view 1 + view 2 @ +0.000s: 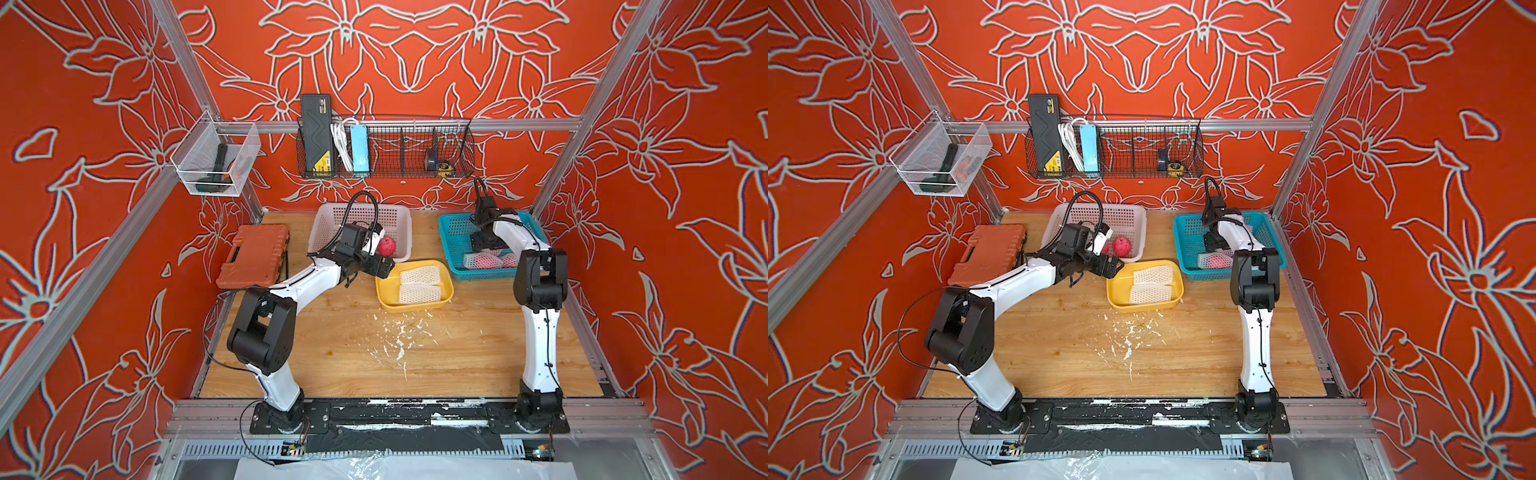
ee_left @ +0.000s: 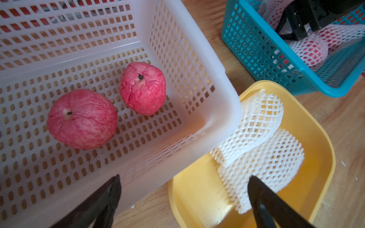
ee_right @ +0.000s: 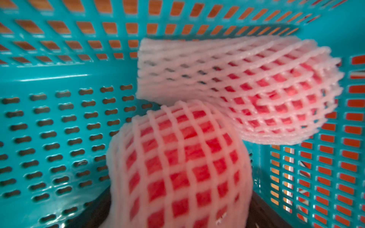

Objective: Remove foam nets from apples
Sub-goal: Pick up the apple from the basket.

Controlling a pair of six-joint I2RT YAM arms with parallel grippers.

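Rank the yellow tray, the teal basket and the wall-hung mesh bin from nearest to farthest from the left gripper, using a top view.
1. yellow tray, right beside the left gripper.
2. teal basket, across to its right.
3. mesh bin, up on the left wall.

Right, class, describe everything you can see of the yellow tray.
The yellow tray is a shallow plastic dish, rectangular with rounded corners. It sits flat on the wooden table in front of the white basket and teal basket. Two flattened foam nets lie in it, overlapping. The open left gripper hangs above one corner.
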